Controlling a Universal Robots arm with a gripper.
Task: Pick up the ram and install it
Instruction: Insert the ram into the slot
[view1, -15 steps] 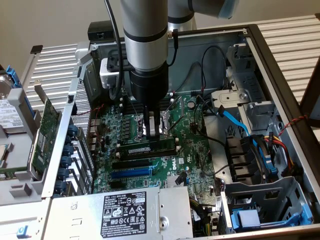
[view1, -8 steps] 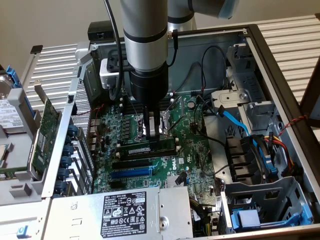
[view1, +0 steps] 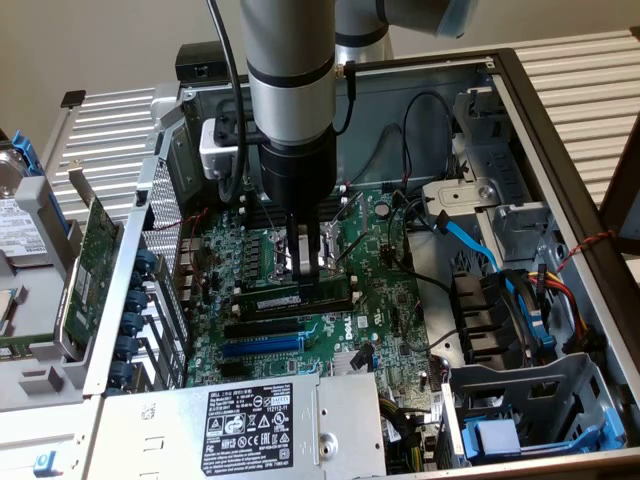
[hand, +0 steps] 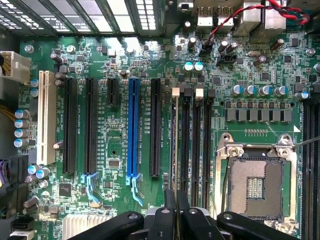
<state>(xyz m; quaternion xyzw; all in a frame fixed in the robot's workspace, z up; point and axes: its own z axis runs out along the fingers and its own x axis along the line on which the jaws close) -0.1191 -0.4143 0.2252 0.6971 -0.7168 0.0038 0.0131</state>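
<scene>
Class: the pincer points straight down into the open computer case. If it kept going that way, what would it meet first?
Most likely the memory slot directly below the ram held in the shut pincer; depth is uncertain.

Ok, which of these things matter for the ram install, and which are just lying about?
Job:
- ram
- memory slots
- gripper, shut on the ram

Lying about:
- expansion card
- blue cable
- CPU socket
- power supply
</scene>
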